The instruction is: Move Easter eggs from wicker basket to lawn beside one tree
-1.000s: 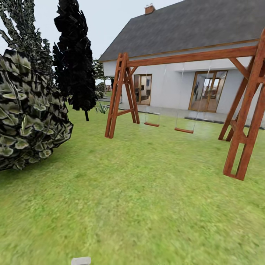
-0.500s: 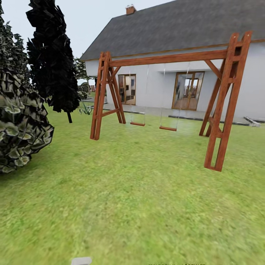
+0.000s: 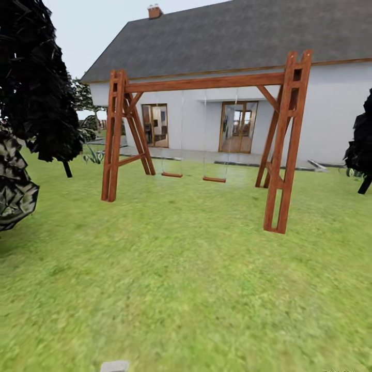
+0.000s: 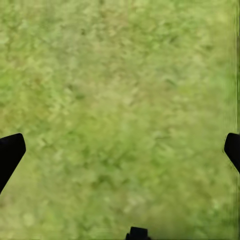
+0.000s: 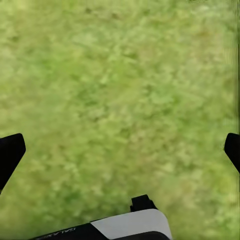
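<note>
Facing mottled green lawn point(image 3: 196, 289); angular wooden swing frame point(image 3: 206, 82); left claw point(image 4: 120, 150), right claw point(image 5: 120, 150) both spread, empty.

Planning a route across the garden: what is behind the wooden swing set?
Behind the swing set stands a white house with a dark roof and two glazed doors, plus a paved strip. The posts cover parts of its wall.

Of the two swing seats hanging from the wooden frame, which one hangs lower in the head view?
The right-hand swing seat sits lower in the picture than the left-hand swing seat; both hang under the wooden swing frame over the lawn.
</note>
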### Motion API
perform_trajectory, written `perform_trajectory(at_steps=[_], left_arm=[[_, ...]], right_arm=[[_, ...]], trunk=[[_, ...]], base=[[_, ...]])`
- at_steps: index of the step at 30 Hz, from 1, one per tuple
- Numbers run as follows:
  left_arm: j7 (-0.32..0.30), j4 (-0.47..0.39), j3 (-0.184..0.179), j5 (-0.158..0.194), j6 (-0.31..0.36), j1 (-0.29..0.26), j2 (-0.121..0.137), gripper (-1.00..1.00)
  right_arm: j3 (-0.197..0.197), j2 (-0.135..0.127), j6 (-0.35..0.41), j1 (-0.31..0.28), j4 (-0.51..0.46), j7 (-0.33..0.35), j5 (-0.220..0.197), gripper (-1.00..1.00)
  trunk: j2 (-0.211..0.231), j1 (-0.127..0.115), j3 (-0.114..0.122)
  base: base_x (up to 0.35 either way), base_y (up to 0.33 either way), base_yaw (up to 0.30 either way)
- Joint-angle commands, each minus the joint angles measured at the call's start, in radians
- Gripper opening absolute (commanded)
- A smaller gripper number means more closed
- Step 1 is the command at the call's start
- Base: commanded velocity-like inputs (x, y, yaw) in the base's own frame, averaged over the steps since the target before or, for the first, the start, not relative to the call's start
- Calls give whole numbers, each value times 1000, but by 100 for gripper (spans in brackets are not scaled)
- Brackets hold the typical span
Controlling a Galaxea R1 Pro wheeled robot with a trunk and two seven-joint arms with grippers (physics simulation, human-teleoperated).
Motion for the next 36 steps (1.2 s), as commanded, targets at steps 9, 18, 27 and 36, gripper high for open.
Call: perform_trajectory(at_steps=[9, 18, 27, 36], left_arm=[[3, 1, 0, 0, -3, 0, 0, 100], [3, 1, 0, 0, -3, 0, 0, 100], [3, 1, 0, 0, -3, 0, 0, 100], [5, 1, 0, 0, -3, 0, 1, 100]], right_arm=[[0, 0, -6, -1, 1, -1, -10, 100], [0, 0, -6, -1, 1, -1, -10, 100], [0, 0, -6, -1, 1, -1, -10, 100], [0, 0, -6, -1, 1, -1, -10, 100]], trunk=[[-1, 1, 0], [-1, 1, 0], [-1, 1, 0], [-1, 1, 0]], base=[[294, -116, -277], [295, -153, -277], [293, -160, -277], [294, -160, -277]])
